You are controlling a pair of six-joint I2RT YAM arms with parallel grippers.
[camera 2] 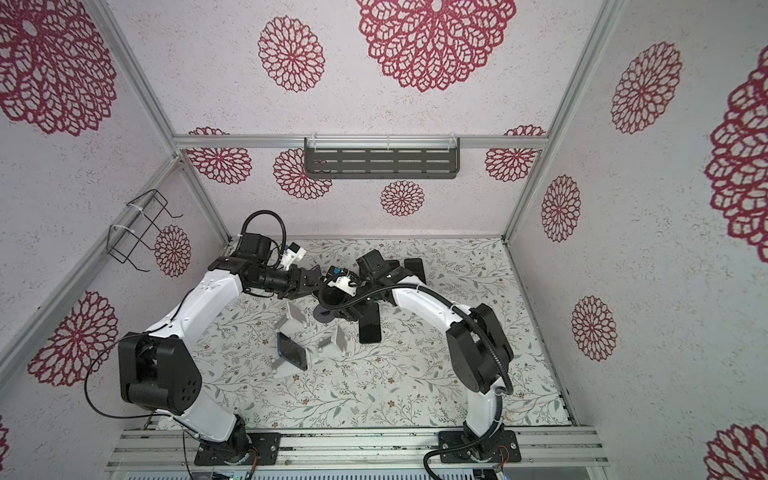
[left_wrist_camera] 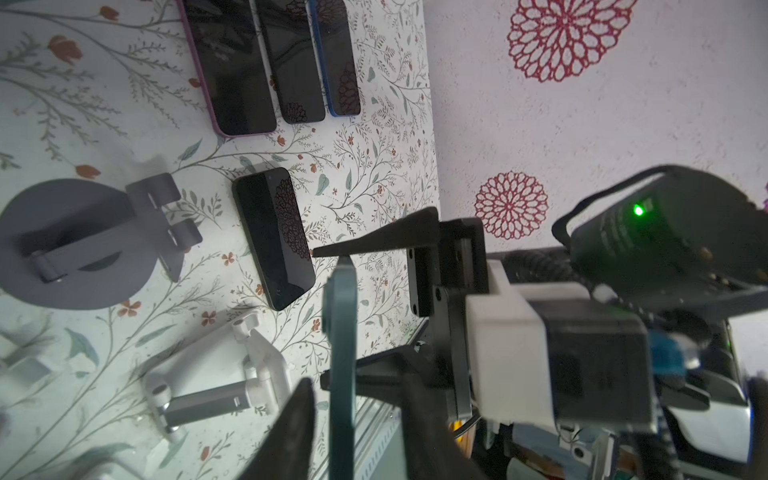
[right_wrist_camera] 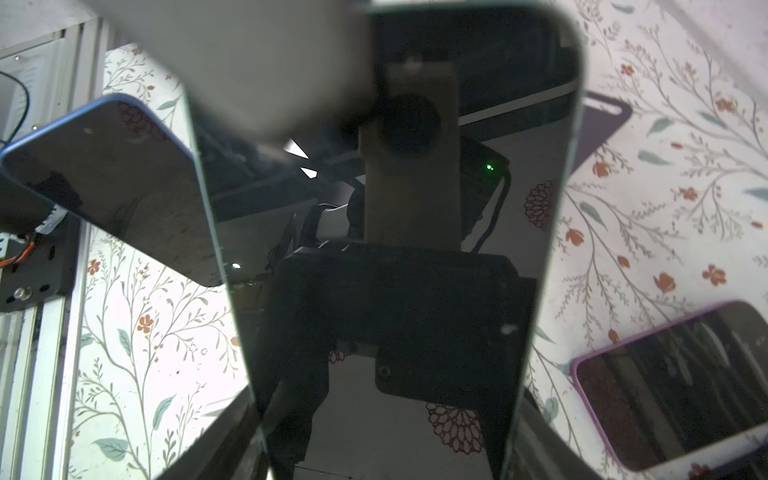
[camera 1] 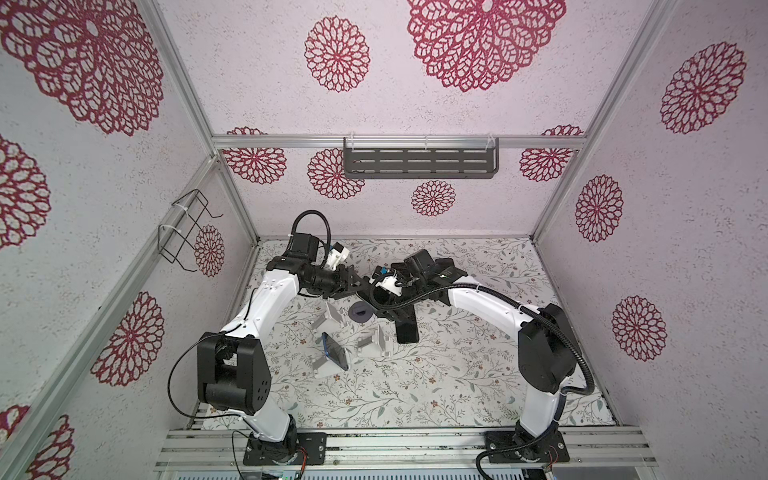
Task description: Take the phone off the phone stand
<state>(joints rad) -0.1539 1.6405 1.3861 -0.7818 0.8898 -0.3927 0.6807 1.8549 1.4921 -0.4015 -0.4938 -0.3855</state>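
Floral tabletop [camera 1: 457, 374], arms meet mid-table: left gripper [camera 1: 362, 286] jaws look parted around the teal phone [left_wrist_camera: 340, 353], not clamping. Airborne phone is pinched across its width by the right gripper [right_wrist_camera: 386, 403]. Risk: slick edges slip and it pivots and drops, or the left jaws snag it. Long axis runs from the right gripper toward the left; screen faces the right wrist camera.

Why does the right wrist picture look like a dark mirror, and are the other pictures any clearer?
In the right wrist view the held phone fills the frame, its dark screen acting as a mirror; a pale out-of-focus shape overlaps it. In the left wrist view that phone, edge-on, is soft. Both top views are sharp and evenly lit.
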